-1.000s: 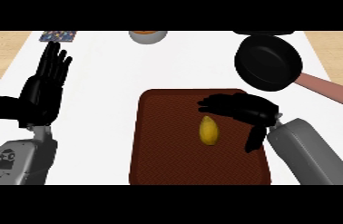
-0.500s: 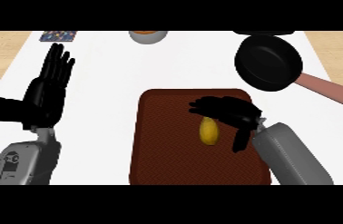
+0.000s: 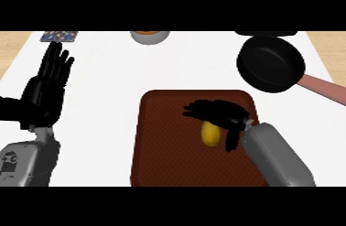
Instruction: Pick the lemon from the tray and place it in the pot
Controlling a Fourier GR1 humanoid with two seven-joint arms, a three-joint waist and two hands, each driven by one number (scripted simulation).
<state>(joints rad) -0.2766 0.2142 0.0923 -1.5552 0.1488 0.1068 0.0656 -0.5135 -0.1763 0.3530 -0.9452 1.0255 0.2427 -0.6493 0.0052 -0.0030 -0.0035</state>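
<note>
Reaching for the lemon (image 3: 211, 134) lying on the brown tray (image 3: 162, 142), I hold my right hand (image 3: 218, 111) just above it, fingers spread, holding nothing. Next I must lower and curl round it, then carry it to the black pot (image 3: 272, 67).

Light falls evenly and brightly over my counter (image 3: 175, 65), whose white top looks flat and nearly blown out, with no glare spots. I see hardly any cast shadows. My right hand (image 3: 218, 113) and the pot (image 3: 270, 67) read as solid black, their surface detail lost. The tray (image 3: 172, 147) keeps its woven texture. Edges look slightly soft throughout; straight lines stay straight toward the borders.
</note>
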